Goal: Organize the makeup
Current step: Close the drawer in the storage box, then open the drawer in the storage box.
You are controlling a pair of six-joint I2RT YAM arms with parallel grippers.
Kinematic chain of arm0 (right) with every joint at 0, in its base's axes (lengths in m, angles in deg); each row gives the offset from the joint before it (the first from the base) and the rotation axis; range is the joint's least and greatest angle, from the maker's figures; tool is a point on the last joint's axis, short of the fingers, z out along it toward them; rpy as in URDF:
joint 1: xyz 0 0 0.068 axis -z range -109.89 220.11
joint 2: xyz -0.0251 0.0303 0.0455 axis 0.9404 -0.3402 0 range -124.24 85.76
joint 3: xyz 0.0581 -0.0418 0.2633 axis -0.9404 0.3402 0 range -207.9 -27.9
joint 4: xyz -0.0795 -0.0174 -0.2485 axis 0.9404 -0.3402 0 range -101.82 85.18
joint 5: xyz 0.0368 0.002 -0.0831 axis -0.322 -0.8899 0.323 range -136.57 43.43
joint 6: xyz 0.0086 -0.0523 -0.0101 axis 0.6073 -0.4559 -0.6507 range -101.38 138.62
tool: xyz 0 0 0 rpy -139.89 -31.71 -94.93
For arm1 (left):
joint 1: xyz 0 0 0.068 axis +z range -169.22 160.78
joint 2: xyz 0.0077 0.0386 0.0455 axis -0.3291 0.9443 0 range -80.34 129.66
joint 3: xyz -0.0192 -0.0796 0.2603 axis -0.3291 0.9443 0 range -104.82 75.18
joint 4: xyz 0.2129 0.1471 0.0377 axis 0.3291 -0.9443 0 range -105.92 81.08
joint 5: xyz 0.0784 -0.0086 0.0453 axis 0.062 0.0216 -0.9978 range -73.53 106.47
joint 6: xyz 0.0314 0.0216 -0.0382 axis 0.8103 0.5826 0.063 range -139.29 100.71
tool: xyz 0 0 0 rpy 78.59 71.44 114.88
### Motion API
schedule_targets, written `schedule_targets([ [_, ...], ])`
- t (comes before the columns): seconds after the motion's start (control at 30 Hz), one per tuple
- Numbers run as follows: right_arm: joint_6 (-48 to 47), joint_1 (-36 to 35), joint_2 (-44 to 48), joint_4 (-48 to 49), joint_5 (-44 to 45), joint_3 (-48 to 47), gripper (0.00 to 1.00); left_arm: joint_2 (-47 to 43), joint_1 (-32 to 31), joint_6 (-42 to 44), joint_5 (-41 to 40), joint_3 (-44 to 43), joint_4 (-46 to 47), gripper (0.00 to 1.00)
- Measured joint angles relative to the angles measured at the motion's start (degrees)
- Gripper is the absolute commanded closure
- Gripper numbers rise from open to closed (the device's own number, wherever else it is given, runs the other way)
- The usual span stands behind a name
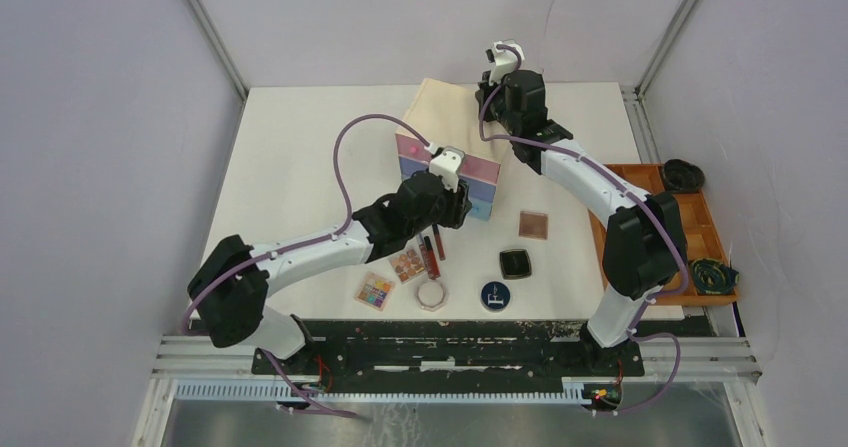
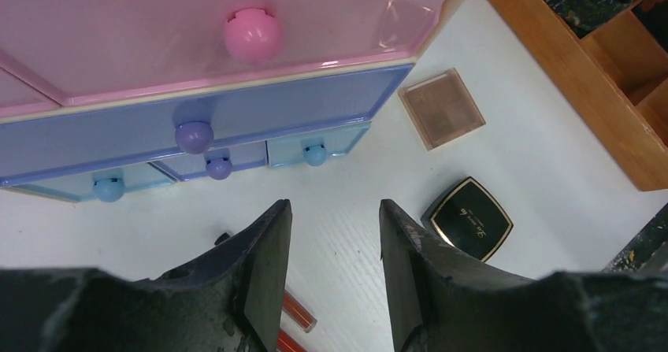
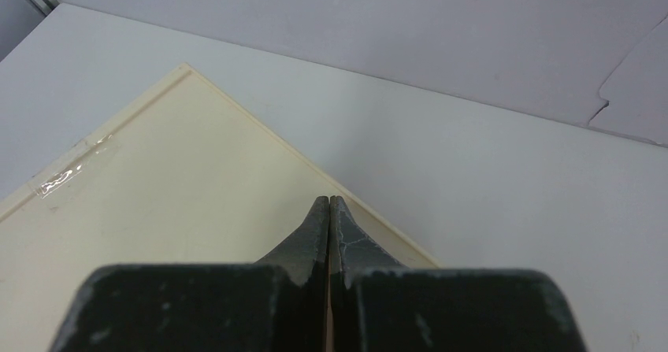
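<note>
The makeup lies on the white table in front of the drawer box (image 1: 448,172). There are two colourful palettes (image 1: 376,290) (image 1: 407,264), red tubes (image 1: 431,251), a pale octagonal jar (image 1: 433,294), a round dark-blue compact (image 1: 494,295), a black compact (image 1: 515,263) and a brown compact (image 1: 534,225). My left gripper (image 2: 332,204) is open and empty above bare table, just in front of the drawers and below the pink knob (image 2: 252,35). The red tubes (image 2: 298,313) lie beside its left finger, and the black compact (image 2: 469,218) is to its right. My right gripper (image 3: 328,200) is shut and empty over the box's beige top (image 3: 157,226), near the far corner.
An orange-brown compartment tray (image 1: 700,229) with dark coiled items sits at the right table edge, and its corner shows in the left wrist view (image 2: 583,76). The brown compact (image 2: 441,108) lies between the box and this tray. Grey walls enclose the table.
</note>
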Motion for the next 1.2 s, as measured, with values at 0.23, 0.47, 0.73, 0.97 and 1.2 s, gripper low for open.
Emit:
schedule_targets([
  [0.23, 0.0, 0.0, 0.0, 0.0, 0.0, 0.0, 0.99, 0.4, -0.2, -0.6, -2.9, -1.2, 3.1, 0.47],
  [0.47, 0.0, 0.0, 0.0, 0.0, 0.0, 0.0, 0.99, 0.4, -0.2, -0.6, -6.4, -1.2, 8.0, 0.47],
  [0.73, 0.0, 0.0, 0.0, 0.0, 0.0, 0.0, 0.99, 0.4, -0.5, -0.5, -8.2, -1.2, 9.5, 0.47],
  [0.97, 0.0, 0.0, 0.0, 0.0, 0.0, 0.0, 0.99, 0.4, -1.1, 1.5, -11.6, -1.9, 9.7, 0.47],
  [1.2, 0.0, 0.0, 0.0, 0.0, 0.1, 0.0, 0.99, 2.2, -1.4, 3.9, -14.2, -2.2, 11.4, 0.56],
])
